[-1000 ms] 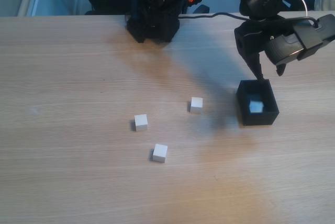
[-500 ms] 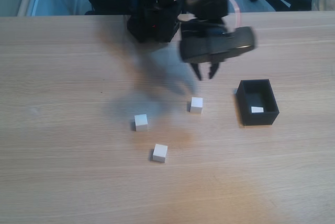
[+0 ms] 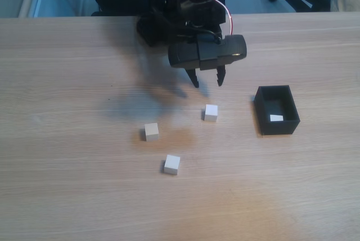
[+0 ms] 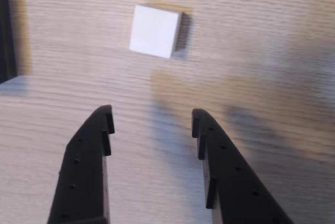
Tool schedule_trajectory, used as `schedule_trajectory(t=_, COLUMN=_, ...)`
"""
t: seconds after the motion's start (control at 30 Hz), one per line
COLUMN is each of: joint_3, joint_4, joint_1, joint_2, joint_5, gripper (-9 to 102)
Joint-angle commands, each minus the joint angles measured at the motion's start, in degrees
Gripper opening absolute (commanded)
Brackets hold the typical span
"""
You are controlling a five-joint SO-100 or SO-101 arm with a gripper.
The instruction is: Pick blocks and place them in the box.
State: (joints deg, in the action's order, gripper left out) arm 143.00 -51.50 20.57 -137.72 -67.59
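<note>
Tool (image 3: 207, 81) hangs above the desk (image 3: 67, 184) toward its far edge, jaws apart, nothing between them. Wrist view confirms: both fingers (image 4: 89, 150) spread, bare wood in the gap.

Box (image 3: 276, 109) sits toward the right side of the desk in the fixed view, open top up. One block (image 3: 275, 117) lies inside, on the floor of the box by its near wall.

3 blocks out on the desk, mid-area, well apart from each other:
- nearest block (image 3: 211, 112), just ahead of & below the tool tips, between tool and box. Same cube appears in wrist view (image 4: 156, 30), ahead of the fingers & about on the gap's centre line.
- 2nd block (image 3: 151, 131), further left.
- 3rd block (image 3: 172, 164), toward the near edge.

Step in hand, by judgement: approach to the nearest block; roughly 1 of 4 done.

To do it well: bring the tool straight fwd so the cube sits centred in the gap. The cube lies a touch skewed to the fingers, so a small wrist roll to square jaws to 2 flat faces would help. Descend w/ jaws wide, tips straddling, not landing on top. Close only once low on the cube's sides; a corner pinch could flick it away.
</note>
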Motion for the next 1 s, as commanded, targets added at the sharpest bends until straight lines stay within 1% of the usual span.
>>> schedule_trajectory(t=0.0, joint_3=-1.23, joint_4=2.99, joint_1=-0.26, joint_2=2.72, joint_5=0.26, gripper=16)
schedule_trajectory(t=0.37, joint_3=-8.09, joint_4=8.61, joint_1=-0.35, joint_2=15.03, joint_5=0.7, gripper=16)
schedule_trajectory(t=0.97, joint_3=-13.54, joint_4=13.01, joint_1=0.0, joint_2=26.54, joint_5=3.16, gripper=16)
